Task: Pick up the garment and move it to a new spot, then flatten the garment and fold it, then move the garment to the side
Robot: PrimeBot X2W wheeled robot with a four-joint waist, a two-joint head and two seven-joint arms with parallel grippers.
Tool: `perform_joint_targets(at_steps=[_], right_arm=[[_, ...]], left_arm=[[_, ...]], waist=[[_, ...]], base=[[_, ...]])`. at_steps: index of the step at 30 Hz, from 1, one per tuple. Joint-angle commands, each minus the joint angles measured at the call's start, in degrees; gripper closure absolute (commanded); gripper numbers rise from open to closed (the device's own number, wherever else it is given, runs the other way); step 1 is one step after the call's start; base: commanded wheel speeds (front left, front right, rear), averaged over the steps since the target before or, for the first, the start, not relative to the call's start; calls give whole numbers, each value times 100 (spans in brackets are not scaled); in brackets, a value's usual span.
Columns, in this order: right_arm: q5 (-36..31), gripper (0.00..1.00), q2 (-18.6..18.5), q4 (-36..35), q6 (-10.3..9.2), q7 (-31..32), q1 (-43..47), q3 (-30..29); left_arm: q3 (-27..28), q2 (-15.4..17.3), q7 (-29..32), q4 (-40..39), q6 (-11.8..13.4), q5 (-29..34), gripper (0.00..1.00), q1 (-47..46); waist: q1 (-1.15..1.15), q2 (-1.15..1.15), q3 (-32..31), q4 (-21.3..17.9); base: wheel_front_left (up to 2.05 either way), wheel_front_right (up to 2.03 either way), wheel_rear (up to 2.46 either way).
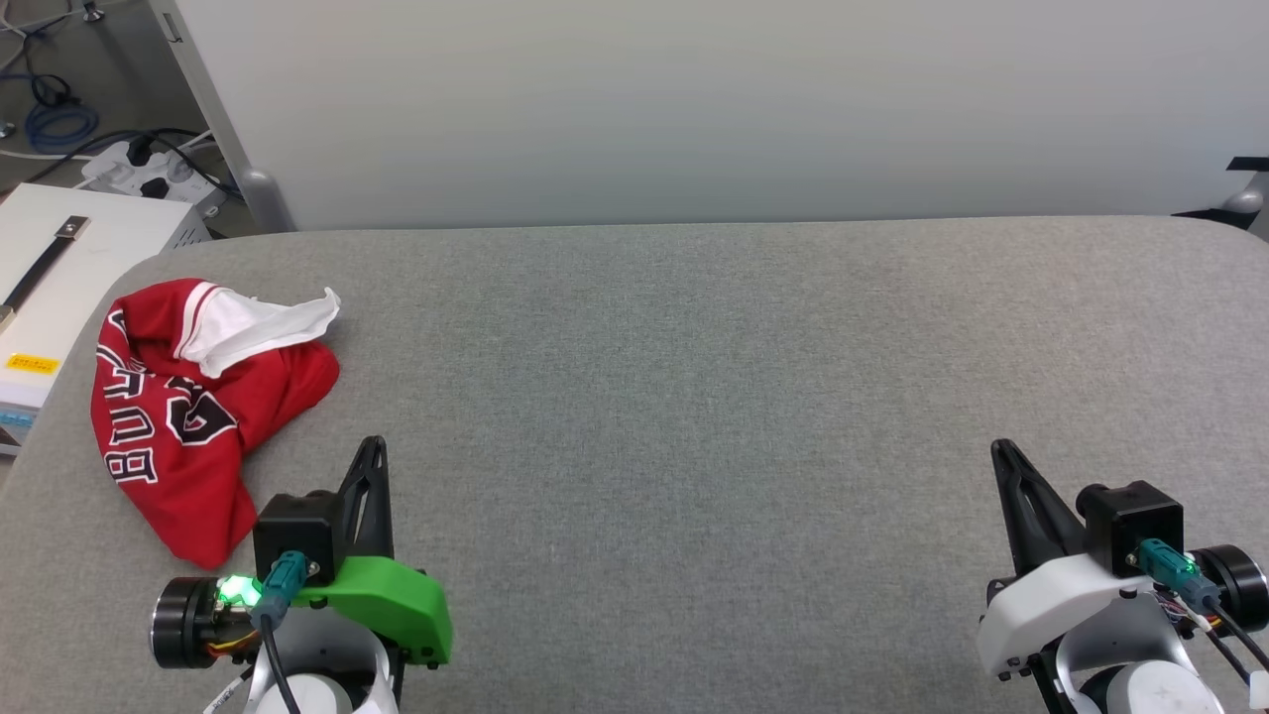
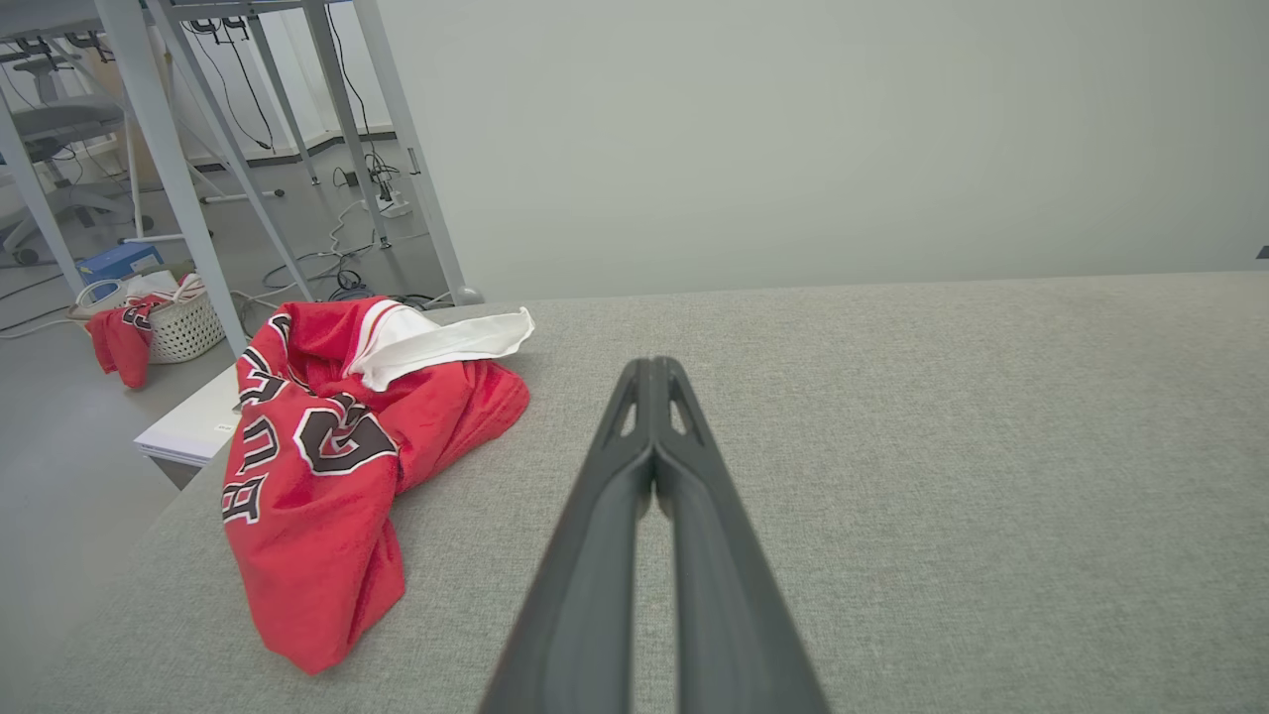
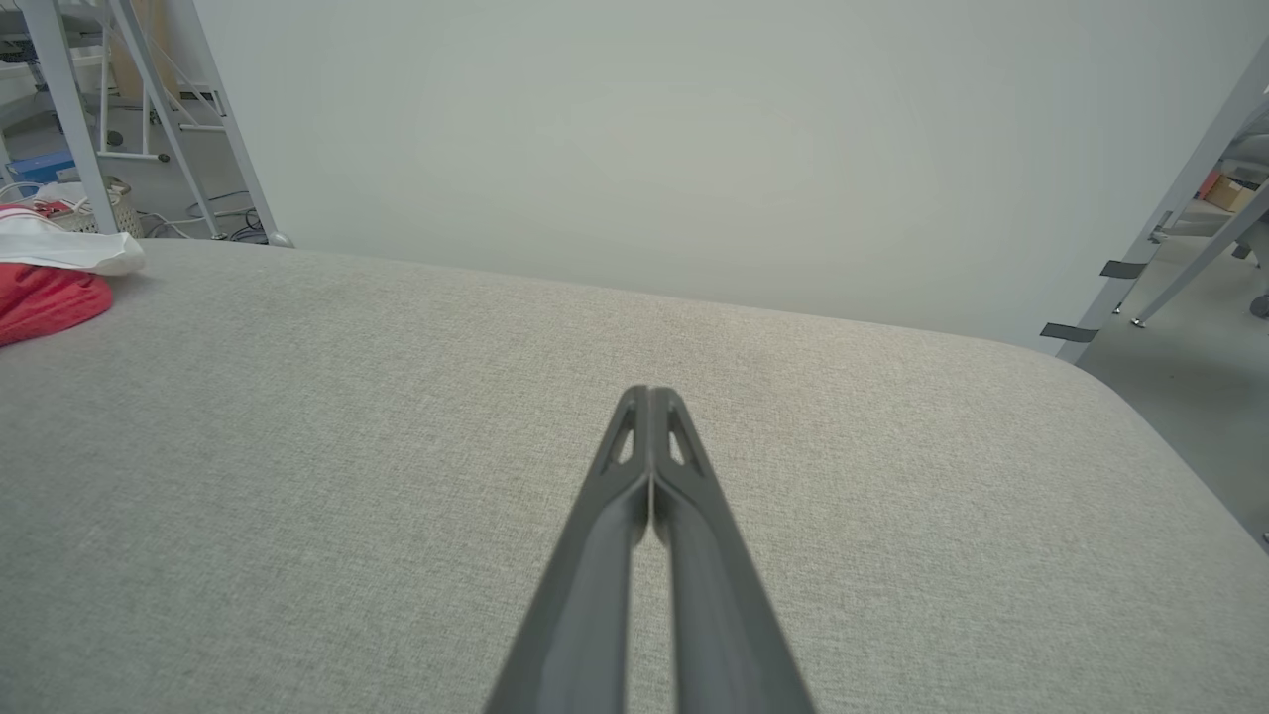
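So, both grippers are pinched completely shut, tip against tip, and neither one is holding or touching anything. The left gripper [image 1: 371, 454], the one with the green shell, sits over the near left part of the grey padded table [image 1: 694, 397] with its fingers pointing toward the far edge. Its own wrist camera shows the two dark fingers [image 2: 605, 516] meeting over bare fabric. The right gripper [image 1: 1001, 454], with the white shell, is in the same pose at the near right, well apart from the other one and just as closed. Neither is actually resting on the table; both are held well above it.

The garment [image 1: 188, 416] is a crumpled heap at the left end of the table, to the left of the left gripper and a bit farther back. It's near the fingers but not touching them. It's red, with a white sleeve [image 1: 263, 322] flopped over the far side and black white-outlined lettering showing across the folds. Its near end comes down close beside the left wrist's black camera block. From the right gripper it's way across the table.

Past the far edge there's a pale partition panel [image 1: 694, 99]. A white box [image 1: 59, 258] sits off the left end, with a power strip [image 1: 149, 169] on the floor beyond. The left wrist view also catches a basket [image 2: 183, 322] with red cloth hanging over its rim.
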Motion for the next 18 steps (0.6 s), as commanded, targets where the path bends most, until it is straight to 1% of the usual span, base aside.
perform_joint_targets(at_steps=[1, 18], right_arm=[[-55, 100, -6, -25, -5, 16, 41, 2], [-55, 100, -6, -25, -5, 16, 41, 2]], left_arm=[[-1, -31, -4, -10, 24, 54, 100, 85], [-1, -31, -4, -10, 24, 54, 100, 85]], waist=[[0, 0, 0, 0], [0, 0, 0, 0]], base=[[0, 0, 0], [0, 0, 0]])
